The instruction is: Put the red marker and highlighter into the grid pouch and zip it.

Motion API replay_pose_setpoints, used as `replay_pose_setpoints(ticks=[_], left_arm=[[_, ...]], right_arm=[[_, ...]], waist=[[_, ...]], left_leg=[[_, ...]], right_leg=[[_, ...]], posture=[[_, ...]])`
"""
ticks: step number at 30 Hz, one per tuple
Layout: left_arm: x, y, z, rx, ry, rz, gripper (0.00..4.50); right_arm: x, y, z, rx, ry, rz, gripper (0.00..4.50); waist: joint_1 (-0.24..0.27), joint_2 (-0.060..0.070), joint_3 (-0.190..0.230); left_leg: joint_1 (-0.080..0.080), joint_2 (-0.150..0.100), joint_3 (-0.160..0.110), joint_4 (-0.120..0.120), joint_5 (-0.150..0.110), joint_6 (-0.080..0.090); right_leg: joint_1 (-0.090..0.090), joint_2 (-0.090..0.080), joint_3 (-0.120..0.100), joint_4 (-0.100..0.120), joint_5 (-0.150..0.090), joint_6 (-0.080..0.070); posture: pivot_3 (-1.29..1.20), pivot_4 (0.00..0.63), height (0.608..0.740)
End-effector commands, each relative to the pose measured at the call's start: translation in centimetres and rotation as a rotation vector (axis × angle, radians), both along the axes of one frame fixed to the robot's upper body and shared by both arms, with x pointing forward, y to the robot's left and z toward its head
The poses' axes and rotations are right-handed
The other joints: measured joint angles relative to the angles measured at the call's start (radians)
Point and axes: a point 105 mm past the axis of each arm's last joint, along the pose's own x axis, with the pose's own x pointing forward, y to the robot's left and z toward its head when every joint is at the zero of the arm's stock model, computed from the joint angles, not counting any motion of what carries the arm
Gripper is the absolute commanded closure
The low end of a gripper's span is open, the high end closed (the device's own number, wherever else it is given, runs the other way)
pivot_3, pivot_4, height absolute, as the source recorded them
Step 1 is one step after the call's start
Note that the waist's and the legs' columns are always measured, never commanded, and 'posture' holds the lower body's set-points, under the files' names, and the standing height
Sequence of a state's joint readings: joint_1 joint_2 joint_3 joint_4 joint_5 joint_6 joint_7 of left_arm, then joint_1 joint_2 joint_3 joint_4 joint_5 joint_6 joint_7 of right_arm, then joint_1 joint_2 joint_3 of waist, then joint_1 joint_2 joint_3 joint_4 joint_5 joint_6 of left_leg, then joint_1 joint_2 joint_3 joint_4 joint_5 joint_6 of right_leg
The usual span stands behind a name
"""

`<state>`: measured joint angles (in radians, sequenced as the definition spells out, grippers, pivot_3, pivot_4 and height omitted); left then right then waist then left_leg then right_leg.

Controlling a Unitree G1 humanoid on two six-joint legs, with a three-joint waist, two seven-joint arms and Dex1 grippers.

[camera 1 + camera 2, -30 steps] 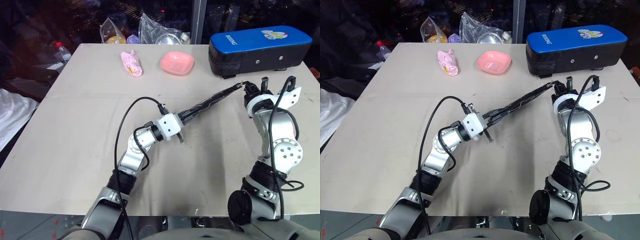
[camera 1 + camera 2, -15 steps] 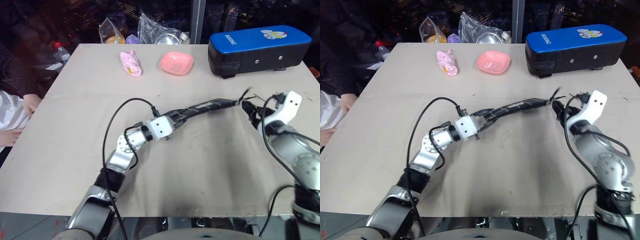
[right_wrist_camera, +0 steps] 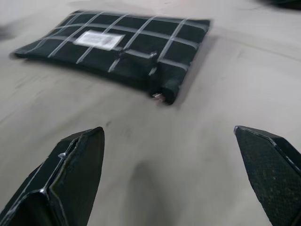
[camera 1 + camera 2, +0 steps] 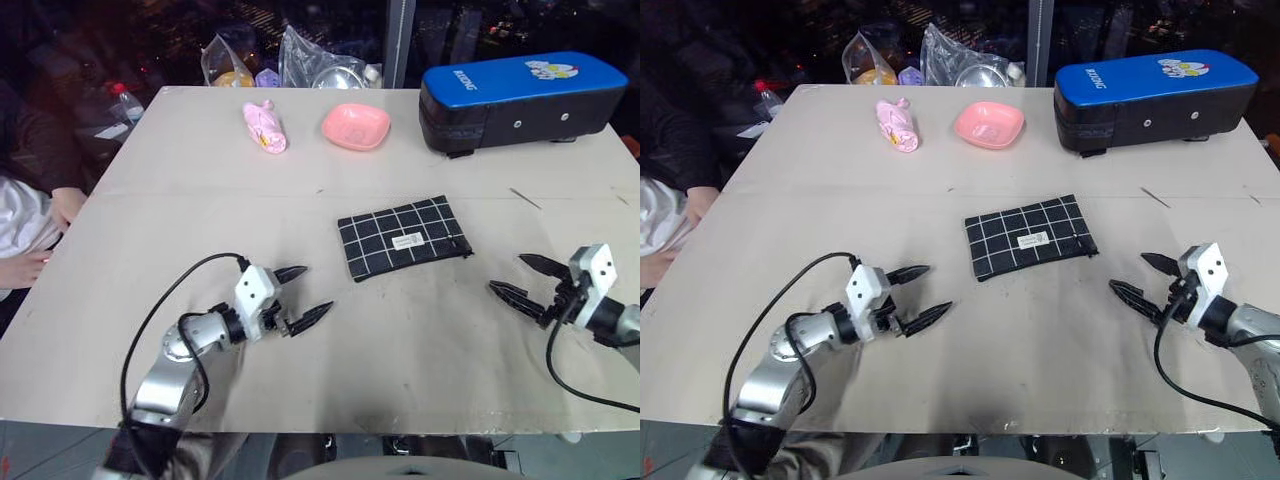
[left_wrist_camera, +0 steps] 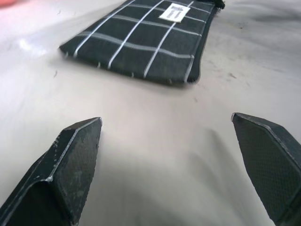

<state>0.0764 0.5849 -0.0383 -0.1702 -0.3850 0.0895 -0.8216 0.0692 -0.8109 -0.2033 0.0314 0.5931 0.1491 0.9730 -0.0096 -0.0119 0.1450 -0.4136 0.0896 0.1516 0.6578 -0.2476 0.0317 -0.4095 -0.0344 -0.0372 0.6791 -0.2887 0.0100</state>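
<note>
Little legible print on my remote feed.

I can make out white lettering along the blue top edge of the blue-and-black hard case (image 4: 520,95), though not well enough to read, beside a cartoon figure. The grid pouch (image 4: 402,237) carries a small white label (image 4: 406,240); its print is too small to read.

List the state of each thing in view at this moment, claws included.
Black fabric grid pouch with white lines: flat on the table, label up, looks closed, held by neither claw.
Left claw: open, empty, apart from the pouch.
Right claw: open, empty, apart from the pouch.
Pink plastic bowl: upright.
Blue-and-black hard case: closed.
</note>
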Motion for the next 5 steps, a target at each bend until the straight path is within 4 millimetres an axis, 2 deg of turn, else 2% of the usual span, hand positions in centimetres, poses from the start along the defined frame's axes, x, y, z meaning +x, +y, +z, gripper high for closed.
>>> replay_pose_setpoints(ticks=[1,5], left_arm=[[-0.6,-0.2,1.4,-0.035,0.001,0.042,0.01],[-1.0,-0.7,1.4,0.009,-0.016,0.052,0.01]], right_arm=[[-0.1,-1.0,0.8,-0.003,-0.031,0.073,0.01],[-0.2,-1.9,-0.2,-0.056,-0.004,0.123,0.01]], waist=[[0.0,0.0,0.0],[-0.001,0.0,0.0]], left_leg=[[0.0,0.0,0.0,0.0,0.0,0.0],[0.0,0.0,0.0,0.0,0.0,0.0]], right_leg=[[0.0,0.0,0.0,0.0,0.0,0.0],[0.0,0.001,0.0,0.001,0.0,0.0]], posture=[[0.0,0.15,0.74],[0.0,0.15,0.74]])
